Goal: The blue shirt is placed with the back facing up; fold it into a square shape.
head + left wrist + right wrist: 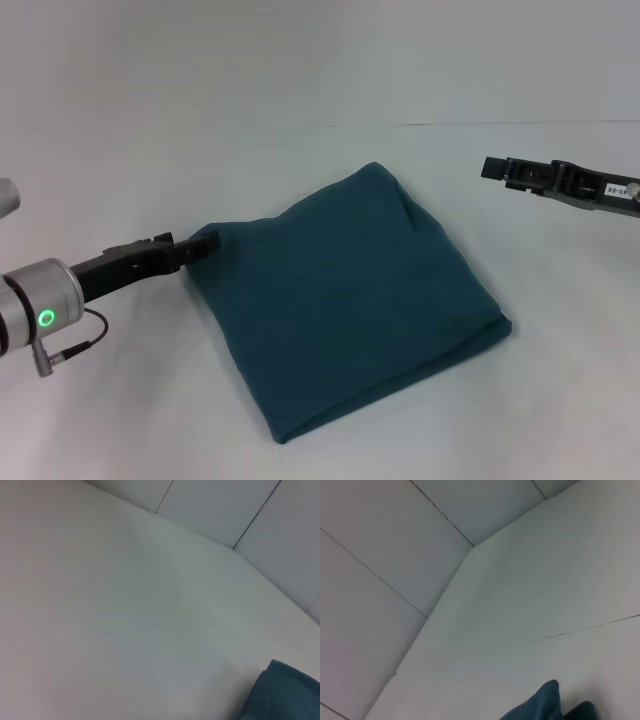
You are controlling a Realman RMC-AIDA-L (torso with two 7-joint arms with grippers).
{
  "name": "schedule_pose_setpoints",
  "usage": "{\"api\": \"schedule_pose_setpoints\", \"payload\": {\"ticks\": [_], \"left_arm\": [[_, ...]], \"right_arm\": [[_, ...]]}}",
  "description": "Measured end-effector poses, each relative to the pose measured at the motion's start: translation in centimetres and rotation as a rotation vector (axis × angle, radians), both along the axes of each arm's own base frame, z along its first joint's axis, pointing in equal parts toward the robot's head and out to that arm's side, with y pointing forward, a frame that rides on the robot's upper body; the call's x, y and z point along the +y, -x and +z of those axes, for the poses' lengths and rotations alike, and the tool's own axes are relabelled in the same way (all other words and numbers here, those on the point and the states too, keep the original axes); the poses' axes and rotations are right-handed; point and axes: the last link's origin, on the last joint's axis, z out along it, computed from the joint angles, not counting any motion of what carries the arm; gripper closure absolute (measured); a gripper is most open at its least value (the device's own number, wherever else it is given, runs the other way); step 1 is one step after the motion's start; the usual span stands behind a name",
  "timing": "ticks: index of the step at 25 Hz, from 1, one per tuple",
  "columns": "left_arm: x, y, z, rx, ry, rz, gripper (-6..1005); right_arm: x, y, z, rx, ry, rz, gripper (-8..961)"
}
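The blue shirt lies on the white table as a plain teal-blue, roughly square folded bundle, one corner pointing away from me. My left gripper sits low at the bundle's left corner, touching or just meeting the cloth there. To the right of the shirt, my right gripper hovers above the table, apart from the fabric. A patch of the shirt shows at the edge of the left wrist view, and the right wrist view catches a corner of the shirt.
White table surface surrounds the shirt on all sides. A seam line runs across the table behind it. Pale panelled walls stand beyond the table.
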Motion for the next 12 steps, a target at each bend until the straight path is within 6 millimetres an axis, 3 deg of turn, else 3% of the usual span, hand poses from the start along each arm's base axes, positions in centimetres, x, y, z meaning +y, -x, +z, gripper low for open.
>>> {"api": "schedule_pose_setpoints", "payload": {"ticks": [12], "left_arm": [[0.1, -0.3, -1.3, 0.019, 0.032, 0.005, 147]], "right_arm": [[0.0, 0.1, -0.3, 0.003, 0.001, -0.003, 262]]}}
